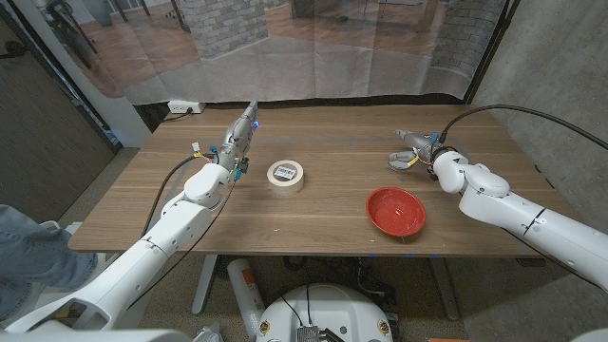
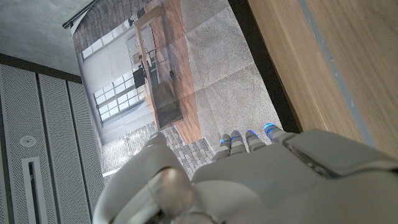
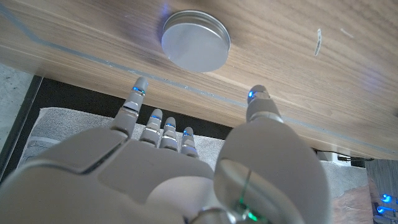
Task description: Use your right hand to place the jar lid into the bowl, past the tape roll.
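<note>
1. Three task things lie on the brown wooden desk [image 1: 332, 123]: a round silver metal jar lid [image 3: 195, 40], a shallow red round bowl [image 1: 396, 210] and a cream-coloured tape roll [image 1: 286, 176] with a white label on top.
2. Taking the red bowl as the landmark, the tape roll lies well apart from it, toward the robot's left and a little farther from the robot.
3. The jar lid lies flat on the desk beyond the bowl, toward the far right part of the desk; in the head view it is mostly hidden by the right hand [image 1: 415, 152].
4. The right hand [image 3: 186, 168] is released and grasps nothing: in the right wrist view its fingers [image 3: 138, 93] and thumb are spread apart, hovering just short of the lid without touching it.
5. The left hand [image 1: 239, 138] stands well apart from the bowl, beyond the tape roll on the robot's left, with its fingers stretched out together toward the far edge of the desk.
6. The left hand [image 2: 261, 180] grasps nothing; in the left wrist view its fingertips [image 2: 237, 138] reach out straight, side by side.
7. Behind the desk hangs a cloth backdrop printed with a room scene.
</note>
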Robot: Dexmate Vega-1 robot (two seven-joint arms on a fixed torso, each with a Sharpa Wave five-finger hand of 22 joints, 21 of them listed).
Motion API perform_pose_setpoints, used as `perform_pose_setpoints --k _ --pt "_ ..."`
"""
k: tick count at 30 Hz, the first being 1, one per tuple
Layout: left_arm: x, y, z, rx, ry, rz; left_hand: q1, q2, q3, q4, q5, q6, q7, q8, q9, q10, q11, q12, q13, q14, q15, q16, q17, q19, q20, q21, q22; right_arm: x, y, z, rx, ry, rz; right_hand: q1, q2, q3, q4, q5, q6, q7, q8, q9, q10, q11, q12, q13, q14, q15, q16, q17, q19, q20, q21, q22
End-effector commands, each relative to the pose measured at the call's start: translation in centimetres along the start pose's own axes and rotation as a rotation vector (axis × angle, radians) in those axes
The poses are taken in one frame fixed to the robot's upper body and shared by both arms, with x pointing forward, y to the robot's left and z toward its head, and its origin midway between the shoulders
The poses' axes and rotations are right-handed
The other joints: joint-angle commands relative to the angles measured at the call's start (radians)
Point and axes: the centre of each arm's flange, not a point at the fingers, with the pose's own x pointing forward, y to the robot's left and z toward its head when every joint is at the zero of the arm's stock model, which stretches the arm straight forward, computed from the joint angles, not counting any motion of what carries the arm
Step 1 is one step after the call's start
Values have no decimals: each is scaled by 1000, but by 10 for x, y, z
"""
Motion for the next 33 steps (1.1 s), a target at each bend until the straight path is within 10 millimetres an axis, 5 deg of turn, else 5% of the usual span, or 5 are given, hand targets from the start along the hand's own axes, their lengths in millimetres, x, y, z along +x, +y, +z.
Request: perform_pose_setpoints --k 1,25,33 --pt "1 -2 1 -2 -1 -5 2 10 -4 0 -2 0 -6 -2 3 -5 1 0 3 -26 1 -5 2 -137 -25 -1 6 2 4 3 -24 19 32 7 -6 -4 1 5 -16 -2 -1 5 -13 1 -2 4 -2 9 0 1 9 -1 -4 1" --pt "-2 -2 0 -6 -1 1 3 14 -6 0 -5 -8 -7 -4 4 -9 -3 -1 3 -31 3 -5 2 -144 -21 -2 6 8 4 7 -72 37 84 -21 -33 -34 15 12 5 -3 18 4 -2 -2 15 4 12 9 9 4 34 -1 -17 1" --pt "-3 -2 0 -3 0 1 4 15 -8 -1 -6 -3 -8 -2 4 -7 -2 0 3 -28 0 -4 3 -143 -19 -1 6 8 6 5 -71 39 91 -20 -30 -47 20 24 51 -1 34 4 78 -11 52 11 54 -21 19 3 72 -2 -27 2"
